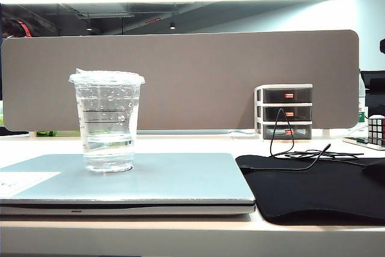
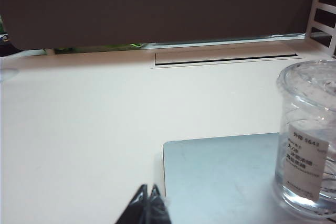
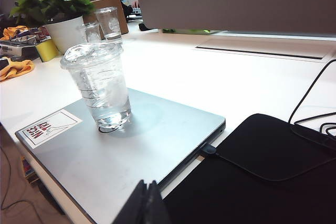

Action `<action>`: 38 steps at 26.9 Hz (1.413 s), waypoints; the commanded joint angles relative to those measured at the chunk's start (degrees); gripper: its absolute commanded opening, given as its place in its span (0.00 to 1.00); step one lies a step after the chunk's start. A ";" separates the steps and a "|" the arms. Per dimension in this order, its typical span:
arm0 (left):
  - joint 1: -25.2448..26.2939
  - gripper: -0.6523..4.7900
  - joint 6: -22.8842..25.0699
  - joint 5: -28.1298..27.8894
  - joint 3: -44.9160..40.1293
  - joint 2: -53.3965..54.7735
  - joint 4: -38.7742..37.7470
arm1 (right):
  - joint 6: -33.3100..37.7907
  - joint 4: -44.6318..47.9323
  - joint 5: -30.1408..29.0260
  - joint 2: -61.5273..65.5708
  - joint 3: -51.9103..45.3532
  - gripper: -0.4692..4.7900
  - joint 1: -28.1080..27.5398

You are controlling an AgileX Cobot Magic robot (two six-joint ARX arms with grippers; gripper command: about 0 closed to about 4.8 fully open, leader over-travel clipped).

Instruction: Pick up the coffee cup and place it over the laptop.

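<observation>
We note the clear, ridged plastic coffee cup (image 1: 107,121) with flat lid standing upright on the closed silver-grey laptop (image 1: 180,179), near its left rear part, part-filled with clear liquid. A white printed label faces the left wrist camera; its text is only partly readable. The white sticker (image 3: 49,127) at the laptop's corner reads "NICE TRY". Left gripper (image 2: 147,205) and right gripper (image 3: 147,203) both sit fully closed, empty, apart from the cup. A black mat (image 1: 319,188) lies on the desk beside the laptop.
</observation>
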 commanded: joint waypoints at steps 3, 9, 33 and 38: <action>0.57 0.11 -0.17 -0.09 0.28 0.02 0.31 | 0.02 -1.46 0.28 -0.11 -0.37 0.08 0.02; 4.76 0.11 -0.17 1.29 0.28 0.02 0.33 | -0.63 -3.17 6.82 -0.11 -0.37 0.08 0.00; 11.21 0.11 -0.17 1.29 0.28 0.02 0.31 | -2.56 8.02 34.56 -0.11 -0.35 0.08 0.04; 11.21 0.11 -0.17 1.29 0.28 0.02 0.33 | -2.56 2.99 41.38 -0.11 -0.35 0.08 0.02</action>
